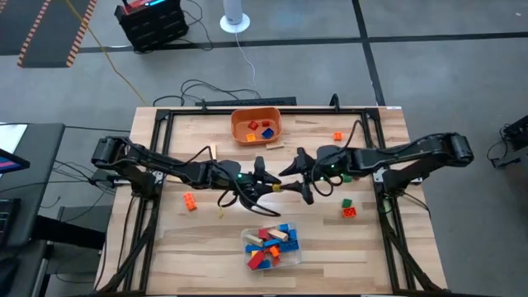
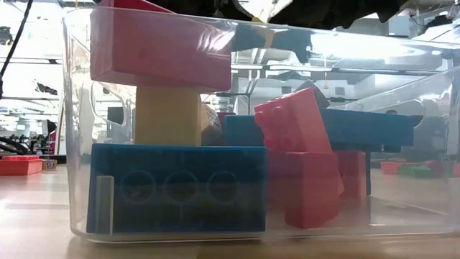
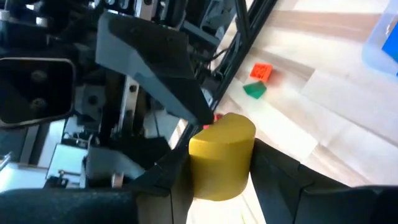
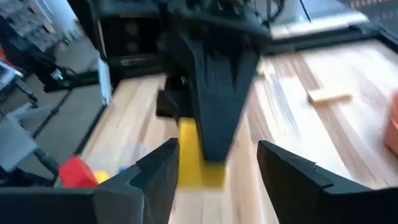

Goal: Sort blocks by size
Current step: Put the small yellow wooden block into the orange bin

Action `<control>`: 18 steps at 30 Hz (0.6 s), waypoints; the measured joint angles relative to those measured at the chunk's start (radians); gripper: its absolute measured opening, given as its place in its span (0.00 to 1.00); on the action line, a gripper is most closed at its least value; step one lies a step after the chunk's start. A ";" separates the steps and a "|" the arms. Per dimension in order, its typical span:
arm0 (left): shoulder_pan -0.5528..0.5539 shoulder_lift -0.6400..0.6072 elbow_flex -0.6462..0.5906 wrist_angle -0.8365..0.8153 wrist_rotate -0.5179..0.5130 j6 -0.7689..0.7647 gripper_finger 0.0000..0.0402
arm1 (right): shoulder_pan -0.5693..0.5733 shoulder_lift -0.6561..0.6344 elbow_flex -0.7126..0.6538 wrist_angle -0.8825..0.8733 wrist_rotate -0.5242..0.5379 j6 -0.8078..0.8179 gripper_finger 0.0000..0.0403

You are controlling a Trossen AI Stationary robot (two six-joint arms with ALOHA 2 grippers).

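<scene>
A yellow block [image 3: 221, 155] hangs above the table's middle [image 1: 277, 186], and my left gripper [image 3: 221, 190] is shut on it. My right gripper [image 4: 214, 155] faces it from the table's right side and is open. Its fingers stand on either side of the block's far end [image 4: 199, 163], with a gap showing on at least one side. In the high view the two grippers meet nose to nose [image 1: 285, 181]. Other blocks lie in the clear tub [image 1: 271, 247], in the orange bowl [image 1: 256, 125] and loose on the table. My left gripper pinches the yellow block between its two fingers [image 3: 280, 177], on two opposite sides [image 3: 202, 171]. The fingers come nearly level from the table's left. The block sticks out past the fingertips toward the right gripper and is lifted clear of the table.
The clear tub with several blocks stands near the front edge, filling the low view [image 2: 237, 144]. The orange bowl holds a few blocks at the far middle. Loose blocks: orange [image 1: 190, 200], orange [image 1: 337, 136], green and red [image 1: 348, 208], and a tan one [image 1: 213, 152].
</scene>
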 joint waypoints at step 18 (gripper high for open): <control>0.532 -0.002 -0.001 -0.299 -0.025 -0.466 0.35 | 0.128 -0.045 -0.001 -0.481 0.237 0.200 0.61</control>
